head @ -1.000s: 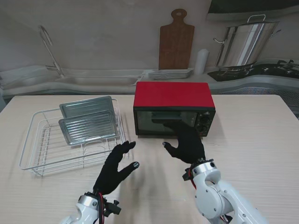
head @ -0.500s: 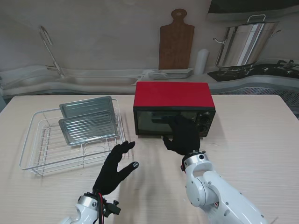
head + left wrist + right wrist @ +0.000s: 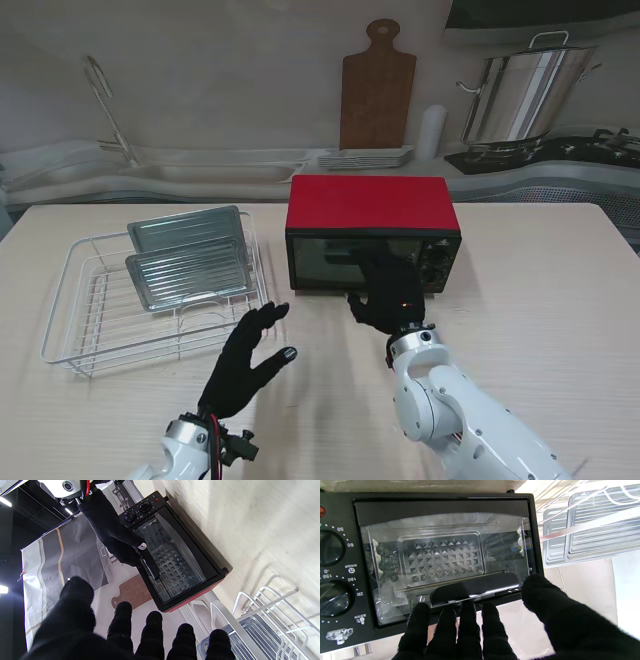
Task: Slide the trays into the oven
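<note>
Two trays point(image 3: 190, 262) (racked) left of robot hand point(image 3: 388, 292).

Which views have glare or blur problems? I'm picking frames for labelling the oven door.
Stand view: evenly lit and sharp, though the right hand covers part of the oven door. Left wrist view: table bright and smeared; the left hand is soft. Right wrist view: door glass carries reflections; the trays side is overexposed.
</note>
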Controlling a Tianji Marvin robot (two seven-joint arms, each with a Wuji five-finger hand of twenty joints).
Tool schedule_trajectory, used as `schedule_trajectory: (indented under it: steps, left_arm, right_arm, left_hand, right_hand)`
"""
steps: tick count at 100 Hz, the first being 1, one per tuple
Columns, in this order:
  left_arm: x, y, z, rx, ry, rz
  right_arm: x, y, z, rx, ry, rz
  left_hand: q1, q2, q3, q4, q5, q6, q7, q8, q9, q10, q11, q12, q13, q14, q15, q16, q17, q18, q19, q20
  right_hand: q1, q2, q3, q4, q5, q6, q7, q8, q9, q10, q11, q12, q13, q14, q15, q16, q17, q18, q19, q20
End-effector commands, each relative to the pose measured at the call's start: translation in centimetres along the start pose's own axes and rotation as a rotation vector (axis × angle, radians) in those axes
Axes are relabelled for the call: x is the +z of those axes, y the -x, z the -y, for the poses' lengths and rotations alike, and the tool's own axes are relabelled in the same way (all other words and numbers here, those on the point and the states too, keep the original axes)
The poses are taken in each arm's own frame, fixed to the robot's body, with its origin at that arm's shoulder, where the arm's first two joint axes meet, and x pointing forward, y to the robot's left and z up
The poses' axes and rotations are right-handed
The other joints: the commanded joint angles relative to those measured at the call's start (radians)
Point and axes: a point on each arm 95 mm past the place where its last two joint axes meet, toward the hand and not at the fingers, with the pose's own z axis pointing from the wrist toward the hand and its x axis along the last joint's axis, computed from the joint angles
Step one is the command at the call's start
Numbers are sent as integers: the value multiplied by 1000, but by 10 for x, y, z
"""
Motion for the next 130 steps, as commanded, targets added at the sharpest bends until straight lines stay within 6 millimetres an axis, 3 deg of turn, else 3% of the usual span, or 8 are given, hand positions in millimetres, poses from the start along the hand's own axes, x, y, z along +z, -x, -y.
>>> schedule_trajectory:
  steps: [1,46,130]
  left_arm:
    - [-2,-3,-2,-9,12,0]
    - [-2,-3,-2,-6,9,0]
    - [-3,-3,-2,-18,1,-3]
  right_arm:
    - [-3,-3,7,13,-33,1]
    - [-20,-2,11,71,-65,-17]
    - [-87,5,33,176,-117,-60]
  left_hand:
    - [11,-4,22,22,21,-1,-14,11,17,-5,-8,12,-12,-7,1,15,-12,-12,-15,27]
    - [11,-5,21,22,23,-1,-13,12,18,-5,-7,12,-11,-7,1,15,-12,-11,-15,27]
    - [10,-6,21,22,23,-1,-15,11,18,-5,-8,12,-12,-7,1,15,-12,-12,-16,27]
  right_hand:
    - [-21,21,-36,45,17,23,-33,-22,2,40,-24,-13,-11,2,-26,-22,-11,-26,-25,-14]
    - [-24,31,-43,53,107,36,-11,0,117,80,22,12,59,46,66,28,50,20,48,24]
    - [-28,41,-56,58,112,23,-21,12,121,73,4,9,55,43,64,30,41,20,43,29]
